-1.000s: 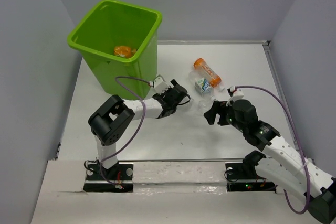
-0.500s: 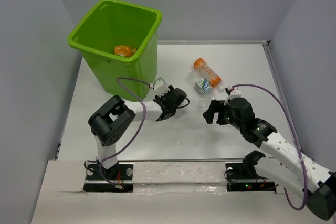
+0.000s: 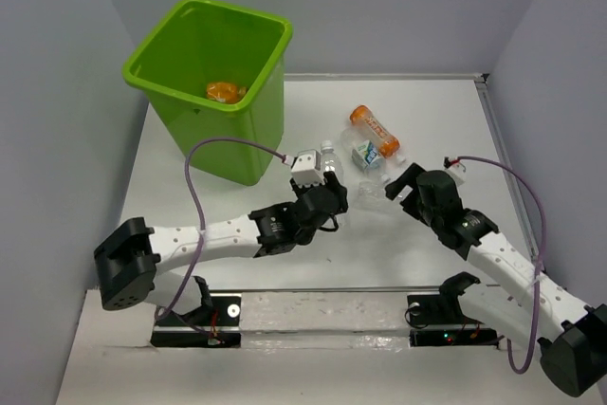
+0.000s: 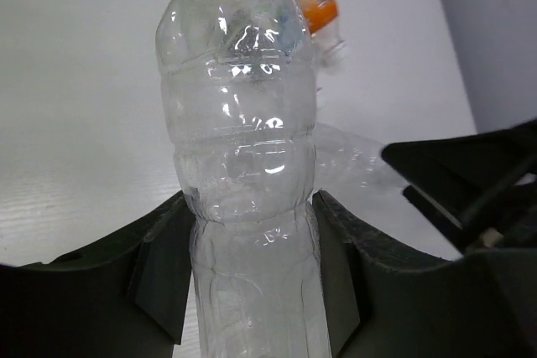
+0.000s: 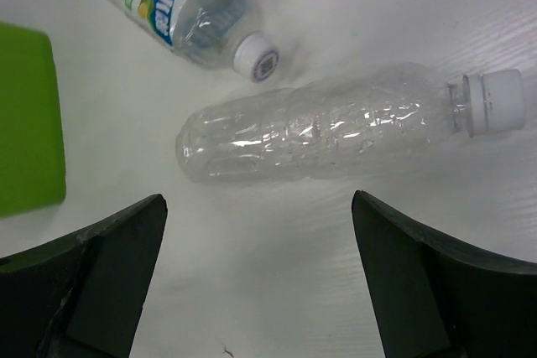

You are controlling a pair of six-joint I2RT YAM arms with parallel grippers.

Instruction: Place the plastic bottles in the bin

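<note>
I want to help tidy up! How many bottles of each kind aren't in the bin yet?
Clear bottles: 2, the held bottle and the lying bottle
Labelled bottle: 1
Orange bottle: 1
Total: 4

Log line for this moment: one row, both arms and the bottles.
left gripper: shut on clear bottle | right gripper: open, above lying bottle | bin: orange item inside | table: orange bottle, labelled bottle

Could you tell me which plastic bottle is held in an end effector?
The unlabelled clear bottle between the left end effector's fingers; the orange bottle, labelled bottle and crushed bottle lie on the table.
</note>
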